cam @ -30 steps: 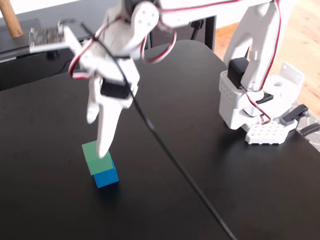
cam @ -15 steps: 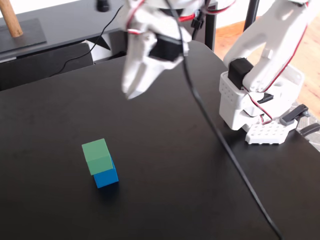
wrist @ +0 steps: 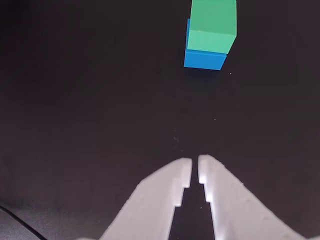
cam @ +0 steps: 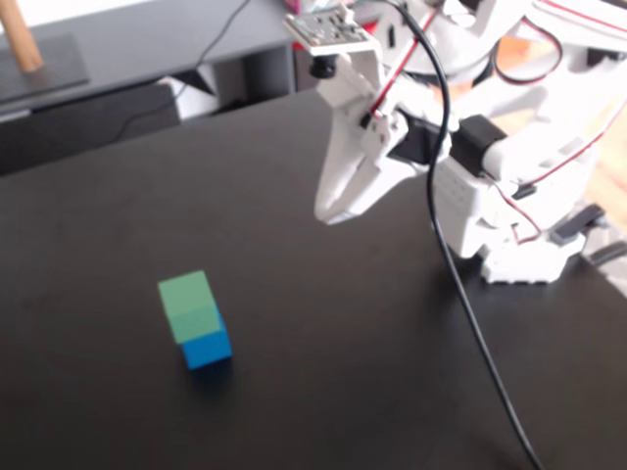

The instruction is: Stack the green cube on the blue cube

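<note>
We see the green cube (cam: 188,305) sitting on the blue cube (cam: 207,347), slightly offset, while our hand (cam: 329,215), fingers nearly pressed together and empty, hangs well clear of the stack above the surface (cam: 323,392).

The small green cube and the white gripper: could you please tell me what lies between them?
Nothing: in the wrist view only bare black tabletop separates the gripper from the green cube stacked on the blue cube.
</note>
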